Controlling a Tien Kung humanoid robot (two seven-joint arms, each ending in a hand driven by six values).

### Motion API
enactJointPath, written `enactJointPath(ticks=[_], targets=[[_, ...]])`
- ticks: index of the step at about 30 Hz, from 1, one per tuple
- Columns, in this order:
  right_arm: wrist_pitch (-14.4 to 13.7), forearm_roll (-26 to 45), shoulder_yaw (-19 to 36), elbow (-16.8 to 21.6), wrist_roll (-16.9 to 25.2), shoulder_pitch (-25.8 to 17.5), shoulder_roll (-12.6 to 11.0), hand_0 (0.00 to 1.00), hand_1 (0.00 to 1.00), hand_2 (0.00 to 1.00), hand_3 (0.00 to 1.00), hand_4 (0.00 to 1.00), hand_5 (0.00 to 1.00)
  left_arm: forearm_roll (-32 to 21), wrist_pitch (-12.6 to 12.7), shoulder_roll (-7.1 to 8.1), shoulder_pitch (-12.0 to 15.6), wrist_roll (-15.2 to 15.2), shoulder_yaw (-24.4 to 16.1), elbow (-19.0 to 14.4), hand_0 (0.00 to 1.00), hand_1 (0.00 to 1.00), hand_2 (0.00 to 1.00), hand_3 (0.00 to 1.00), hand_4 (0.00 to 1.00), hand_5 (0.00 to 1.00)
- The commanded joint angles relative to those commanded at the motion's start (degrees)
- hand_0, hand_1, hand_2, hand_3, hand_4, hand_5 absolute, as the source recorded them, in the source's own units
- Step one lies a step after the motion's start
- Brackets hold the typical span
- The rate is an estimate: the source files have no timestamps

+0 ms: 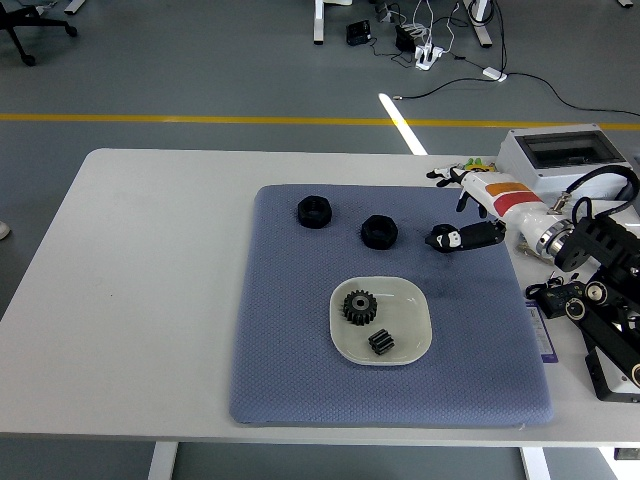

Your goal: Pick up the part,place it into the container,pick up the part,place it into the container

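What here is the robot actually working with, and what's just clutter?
Job:
- white dish, the container
- two gears in it
- three black nuts on the blue mat
- right hand, open, empty

Lying about:
- grey box
- plastic bags
- yellow tape measure
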Motion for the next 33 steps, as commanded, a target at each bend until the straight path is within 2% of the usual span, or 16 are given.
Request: enactJointPath(ticks=[5, 6, 11, 12, 18, 19, 20, 22, 24, 25, 30, 31, 33], targets=[[-7.2, 12.6, 0.3, -1.4, 1.1, -3.1, -2.2, 0.505, 0.632, 0.814, 0.821, 0.937, 0.414, 0.0, 0.0, -0.17, -0.2, 0.0, 0.1, 0.0, 0.711, 0.597, 0.692, 0.588, 0.683, 0.635], [-7.6, 14.8, 0.4, -1.5, 1.3, -3.5, -2.5, 0.594, 0.652, 0.809, 0.806, 0.952, 0.531, 0.0, -0.1, -0.19, -0.2, 0.0, 0.0, 0.0, 0.713, 0.605, 0.694, 0.586, 0.684, 0.636], [-6.4, 26.8, 3.5, 0.4, 4.2, -8.5, -3.6, 0.594, 0.652, 0.809, 0.806, 0.952, 0.531, -0.1, 0.0, -0.35, -0.3, -0.1, 0.1, 0.0, 0.713, 0.605, 0.694, 0.586, 0.684, 0.636], [-6.2, 29.4, 4.9, 1.4, 5.0, -10.1, -3.6, 0.653, 0.712, 0.788, 0.796, 0.995, 0.68, -0.2, 0.0, -0.4, -0.2, -0.1, 0.1, 0.0, 0.711, 0.612, 0.693, 0.588, 0.683, 0.635], [-6.3, 43.5, 12.1, 7.8, 7.3, -17.8, -2.7, 0.653, 0.712, 0.788, 0.796, 0.995, 0.68, 0.7, -0.1, -0.6, -0.1, 0.1, -0.4, -0.1, 0.711, 0.612, 0.693, 0.588, 0.683, 0.635], [-6.2, 46.1, 13.5, 9.5, 7.5, -19.6, -2.5, 0.716, 0.758, 0.798, 0.817, 0.998, 0.729, 1.0, -0.2, -0.65, -0.2, 0.1, -0.5, -0.1, 0.71, 0.614, 0.692, 0.589, 0.684, 0.636], [-6.1, 48.4, 14.1, 10.5, 7.5, -20.7, -2.4, 0.716, 0.758, 0.798, 0.817, 0.998, 0.729, 1.1, -0.2, -0.68, -0.2, 0.2, -0.5, -0.1, 0.71, 0.614, 0.692, 0.589, 0.684, 0.636], [-5.9, 52.7, 15.6, 12.4, 7.7, -22.7, -1.8, 0.716, 0.758, 0.798, 0.817, 0.998, 0.729, 1.4, -0.3, -0.74, -0.2, 0.2, -0.6, -0.1, 0.71, 0.614, 0.692, 0.589, 0.684, 0.636], [-5.7, 57.9, 18.2, 14.8, 8.2, -25.8, -0.2, 0.716, 0.758, 0.798, 0.817, 0.998, 0.729, 1.8, -0.4, -0.79, -0.4, 0.3, -0.6, -0.1, 0.71, 0.614, 0.692, 0.589, 0.684, 0.636], [-5.7, 59.8, 18.9, 15.3, 8.4, -26.6, 0.3, 0.759, 0.784, 0.816, 0.838, 0.998, 0.776, 1.8, -0.4, -0.8, -0.4, 0.3, -0.6, -0.1, 0.711, 0.617, 0.687, 0.587, 0.683, 0.636], [-6.1, 56.2, 24.5, 18.2, 9.3, -32.0, 5.0, 0.759, 0.784, 0.816, 0.838, 0.998, 0.776, 2.3, -0.5, -0.84, -0.4, 0.3, -0.9, -0.1, 0.711, 0.617, 0.687, 0.587, 0.683, 0.636], [-6.2, 55.4, 25.5, 18.5, 9.4, -32.8, 5.9, 0.774, 0.792, 0.821, 0.846, 0.998, 0.809, 2.4, -0.5, -0.84, -0.4, 0.3, -1.0, -0.1, 0.709, 0.621, 0.687, 0.585, 0.682, 0.637], [-6.4, 53.9, 26.7, 19.0, 9.5, -34.2, 7.2, 0.774, 0.792, 0.821, 0.846, 0.998, 0.809, 2.5, -0.5, -0.87, -0.3, 0.4, -1.1, -0.1, 0.709, 0.621, 0.687, 0.585, 0.682, 0.637]])
